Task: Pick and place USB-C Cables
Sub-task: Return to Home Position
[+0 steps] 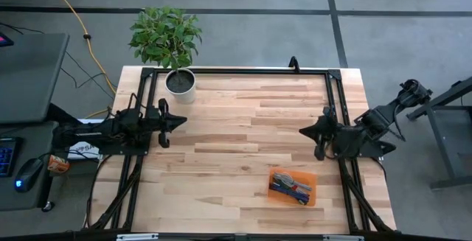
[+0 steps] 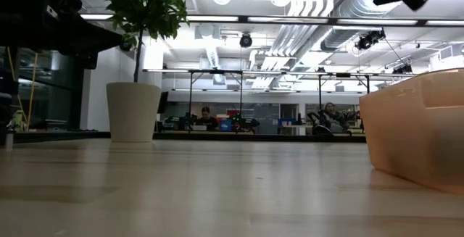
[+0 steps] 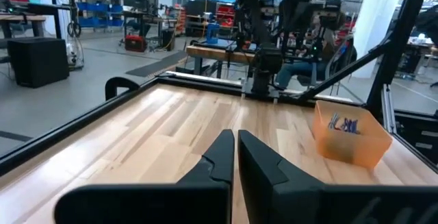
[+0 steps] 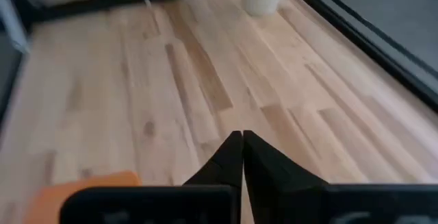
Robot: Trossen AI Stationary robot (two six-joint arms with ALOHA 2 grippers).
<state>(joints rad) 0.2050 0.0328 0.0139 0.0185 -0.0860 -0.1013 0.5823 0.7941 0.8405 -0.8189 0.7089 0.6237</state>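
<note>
The USB-C cables (image 1: 290, 187) lie as small blue and grey bundles inside the orange tray (image 1: 307, 176), which stands on the table near its near edge, right of centre. The left wrist view shows them through the tray's wall (image 3: 344, 124). My left gripper (image 1: 179, 123) hovers over the table's left side, shut and holding nothing; its fingers meet in its wrist view (image 3: 235, 157). My right gripper (image 1: 304, 132) hovers over the right side, just beyond the tray, also shut and empty (image 4: 242, 150).
A potted plant in a white pot (image 1: 180, 85) stands at the far left of the table. A black frame (image 1: 243, 71) runs along the table's far edge and sides. Bare wood (image 1: 236, 138) lies between the two grippers. People sit at desks in the room behind (image 2: 206, 116).
</note>
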